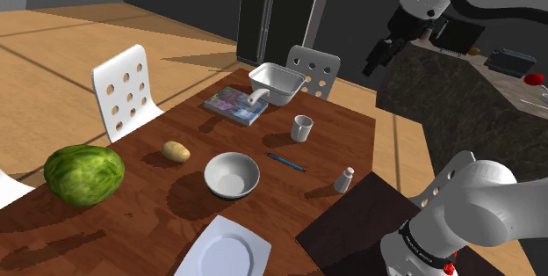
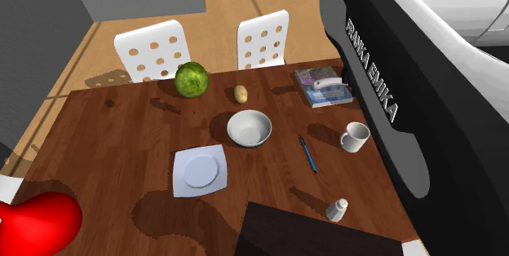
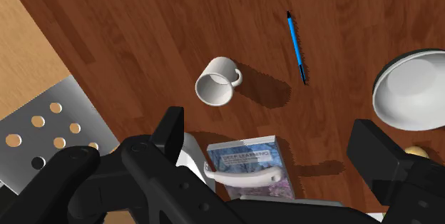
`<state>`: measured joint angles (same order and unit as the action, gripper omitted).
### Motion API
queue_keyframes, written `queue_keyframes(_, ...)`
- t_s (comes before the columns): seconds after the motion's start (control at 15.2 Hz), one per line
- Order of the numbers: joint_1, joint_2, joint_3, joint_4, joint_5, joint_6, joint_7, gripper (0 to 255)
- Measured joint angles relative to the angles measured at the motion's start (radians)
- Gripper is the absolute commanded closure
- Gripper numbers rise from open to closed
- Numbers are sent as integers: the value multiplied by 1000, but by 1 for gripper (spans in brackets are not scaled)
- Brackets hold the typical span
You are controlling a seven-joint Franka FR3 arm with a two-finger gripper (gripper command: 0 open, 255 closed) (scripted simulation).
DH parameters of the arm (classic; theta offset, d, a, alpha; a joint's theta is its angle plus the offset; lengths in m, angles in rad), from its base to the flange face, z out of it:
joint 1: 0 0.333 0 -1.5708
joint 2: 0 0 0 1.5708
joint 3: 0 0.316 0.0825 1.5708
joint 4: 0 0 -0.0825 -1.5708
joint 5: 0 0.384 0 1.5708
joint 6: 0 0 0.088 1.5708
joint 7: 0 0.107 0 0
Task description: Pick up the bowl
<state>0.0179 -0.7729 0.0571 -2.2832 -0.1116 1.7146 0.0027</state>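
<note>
The jaws stand wide apart and clasp nothing: in the wrist view the two black fingers (image 3: 173,126) of the gripper (image 3: 271,126) come in on either side with a gap between them, touching no object. Straight below that gap lies a blue-covered book (image 3: 246,160), with the handle of a white pan (image 1: 277,83) reaching over it. A little further out from the fingers a white mug (image 3: 217,81) stands upright with its mouth open to the camera, and beyond it a blue pen (image 3: 296,46) lies flat on the table (image 3: 142,30). The bowl (image 3: 410,90), white and upright, sits off to the side of the right-hand finger, well apart from it and untouched. In the shoulder view the gripper hangs high above the far end of the table, while the bowl rests near the table's middle, between a potato (image 1: 176,151) on that view's left and the pen on its right. A square white plate (image 1: 224,250) lies nearer the camera, a green cabbage (image 1: 83,174) sits at the left edge, and a small shaker (image 1: 344,178) stands near the right edge. At least three chairs (image 1: 127,90) with round holes stand at the table.
</note>
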Motion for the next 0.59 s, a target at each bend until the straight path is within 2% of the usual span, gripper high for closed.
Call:
queue_keyframes(0.2,5,6,12,-29,7,31,17,0)
queue_keyframes(0.59,22,99,74,-112,32,191,100,0)
